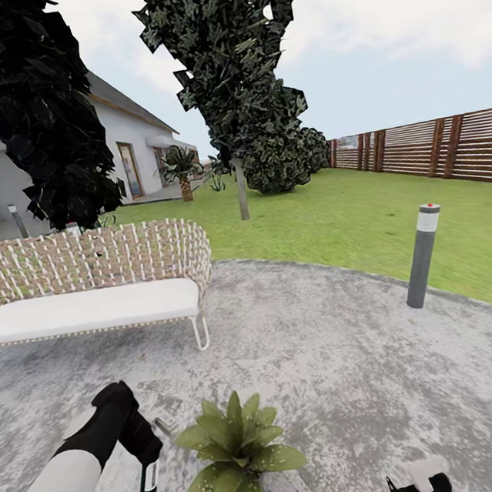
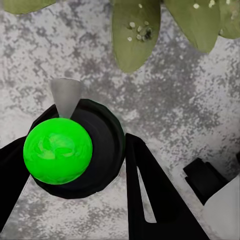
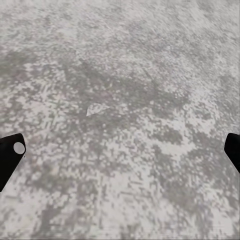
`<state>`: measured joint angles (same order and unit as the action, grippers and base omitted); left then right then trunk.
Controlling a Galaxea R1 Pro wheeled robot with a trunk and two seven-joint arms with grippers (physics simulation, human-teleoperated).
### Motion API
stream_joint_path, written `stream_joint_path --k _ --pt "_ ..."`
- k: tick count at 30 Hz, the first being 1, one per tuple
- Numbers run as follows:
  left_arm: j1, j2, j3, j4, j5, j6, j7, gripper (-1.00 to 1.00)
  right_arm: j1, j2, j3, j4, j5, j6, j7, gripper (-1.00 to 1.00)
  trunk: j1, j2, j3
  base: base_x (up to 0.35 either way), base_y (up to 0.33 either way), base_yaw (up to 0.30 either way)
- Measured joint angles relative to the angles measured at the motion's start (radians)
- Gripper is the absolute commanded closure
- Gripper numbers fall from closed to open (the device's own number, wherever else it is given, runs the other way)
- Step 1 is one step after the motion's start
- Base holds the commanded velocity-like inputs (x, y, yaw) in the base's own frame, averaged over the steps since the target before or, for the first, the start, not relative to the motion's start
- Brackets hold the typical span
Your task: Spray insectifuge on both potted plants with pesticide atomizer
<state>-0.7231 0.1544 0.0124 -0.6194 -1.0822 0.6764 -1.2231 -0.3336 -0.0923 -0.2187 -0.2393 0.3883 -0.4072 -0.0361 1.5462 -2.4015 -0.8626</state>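
my left claw (image 1: 150,476) is clamped on the pesticide atomizer (image 2: 75,150), pointing down at the paving. the potted plant (image 1: 238,449) sits just beside it, toward my right. my right claw (image 3: 120,150) hangs spread and empty.

From head height we look forward across the paving (image 1: 331,359) toward the fence (image 1: 450,147). The left wrist camera faces down, the right one looks at a slant, close over that same paving (image 3: 125,165).
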Motion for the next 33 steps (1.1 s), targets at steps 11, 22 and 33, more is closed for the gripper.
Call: stream_joint_path --k 11,22,33 --pt "0.005 0.000 -0.002 0.012 0.000 -0.002 0.006 1.00 0.000 0.000 0.000 0.000 0.000 0.000 0.000 -1.00 0.000 0.000 0.002 0.020 0.006 -0.151" --pt "0.005 0.000 0.000 0.013 -0.083 0.001 0.003 1.00 0.000 0.000 0.000 -0.001 0.000 0.000 0.000 -1.00 0.000 0.000 0.003 0.104 0.062 -0.040" --pt "0.011 0.007 0.003 0.017 -0.086 0.000 0.010 1.00 0.000 -0.001 0.002 0.000 0.001 0.000 0.001 -1.00 0.000 0.000 0.003 0.023 0.018 0.000"
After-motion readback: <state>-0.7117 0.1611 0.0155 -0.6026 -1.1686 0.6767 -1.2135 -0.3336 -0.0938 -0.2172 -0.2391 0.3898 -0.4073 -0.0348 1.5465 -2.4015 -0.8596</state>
